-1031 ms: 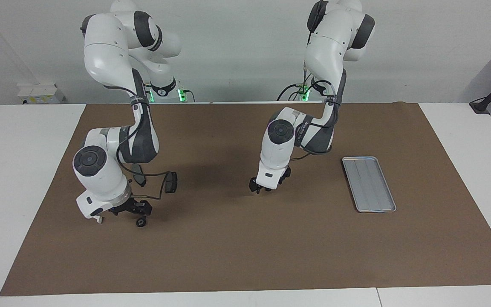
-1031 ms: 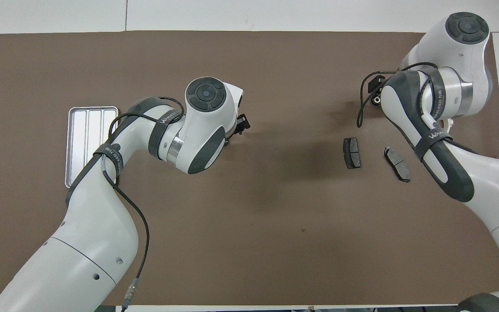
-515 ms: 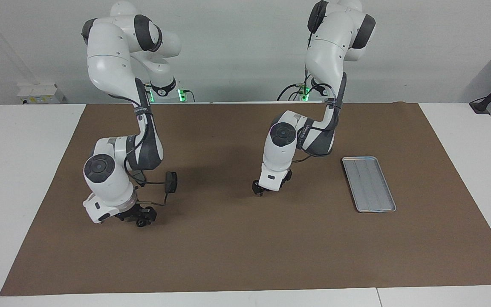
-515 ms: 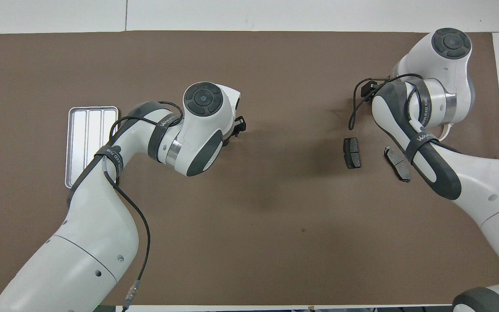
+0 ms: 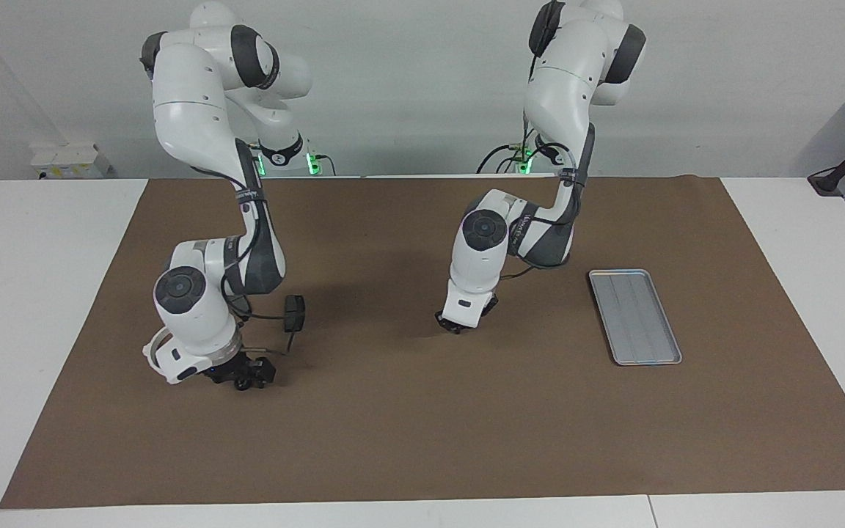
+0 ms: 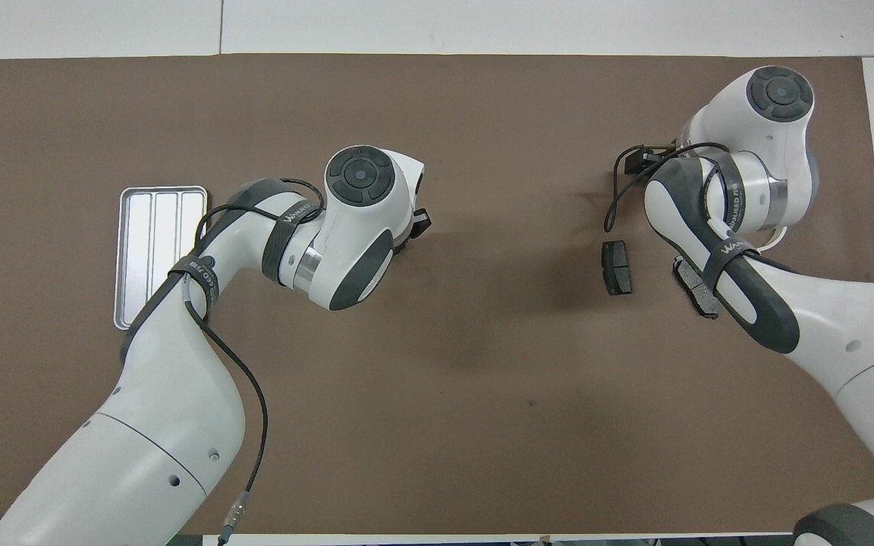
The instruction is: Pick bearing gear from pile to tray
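Note:
The silver tray [image 5: 635, 315] [image 6: 152, 254] lies bare toward the left arm's end of the table. My left gripper [image 5: 455, 326] [image 6: 418, 222] is partly closed, its tips down at the brown mat mid-table; nothing shows between them. My right gripper [image 5: 250, 375] [image 6: 638, 159] is low over the pile's outer edge, right at a small black round piece [image 5: 243, 383]. One dark brake pad [image 5: 294, 314] [image 6: 617, 267] lies nearer to the robots than that gripper. A second brake pad [image 6: 691, 287] is partly covered by the right arm.
A black cable [image 6: 611, 205] loops from the right wrist over the mat beside the pads. The brown mat [image 5: 422, 440] covers most of the white table. The tray sits beside the left arm's elbow.
The left gripper has partly closed from open, staying low over the same spot. The right arm has brought its gripper down over the small black piece.

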